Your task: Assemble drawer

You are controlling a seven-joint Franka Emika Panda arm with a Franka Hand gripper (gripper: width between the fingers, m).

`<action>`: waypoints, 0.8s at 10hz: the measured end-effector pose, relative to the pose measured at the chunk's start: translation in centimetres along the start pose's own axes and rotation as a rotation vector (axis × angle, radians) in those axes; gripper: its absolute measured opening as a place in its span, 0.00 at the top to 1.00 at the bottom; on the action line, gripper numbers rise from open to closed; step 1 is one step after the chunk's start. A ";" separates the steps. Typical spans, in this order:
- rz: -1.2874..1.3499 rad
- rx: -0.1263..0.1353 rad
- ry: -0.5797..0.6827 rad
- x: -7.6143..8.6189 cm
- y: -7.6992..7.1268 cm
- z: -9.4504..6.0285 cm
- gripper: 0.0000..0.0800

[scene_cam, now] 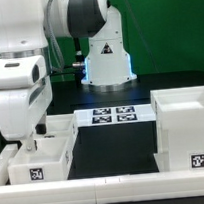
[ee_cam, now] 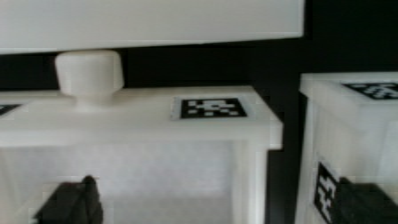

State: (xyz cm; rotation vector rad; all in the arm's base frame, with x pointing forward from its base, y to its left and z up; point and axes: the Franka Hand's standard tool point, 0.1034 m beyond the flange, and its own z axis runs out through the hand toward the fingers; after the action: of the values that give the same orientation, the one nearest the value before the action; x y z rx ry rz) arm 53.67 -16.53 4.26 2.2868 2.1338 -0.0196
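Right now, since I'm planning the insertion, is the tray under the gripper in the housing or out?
Out. The tray sits beneath the gripper at the exterior view's left, apart from the housing at its right.

White open-topped tray (scene_cam: 40,162), upright, tag on its front wall, sits directly beneath the gripper (scene_cam: 31,142). Second tray (scene_cam: 60,127) stands just beside the gripper. Tall boxy housing (scene_cam: 188,131), upright and tagged, stands well apart from it.

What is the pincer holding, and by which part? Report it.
Nothing. The pincer is down at the small tray, one finger by its wall; it is open and does not clamp the wall.
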 end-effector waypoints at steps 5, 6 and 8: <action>-0.002 0.002 0.002 0.2 0.3 0.4 0.19; -0.002 0.005 0.003 0.3 0.2 0.6 0.19; -0.001 0.009 0.004 0.2 0.1 0.9 0.19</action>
State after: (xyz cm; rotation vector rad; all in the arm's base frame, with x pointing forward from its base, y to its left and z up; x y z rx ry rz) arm 53.75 -16.35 3.39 2.2922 2.1413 -0.0242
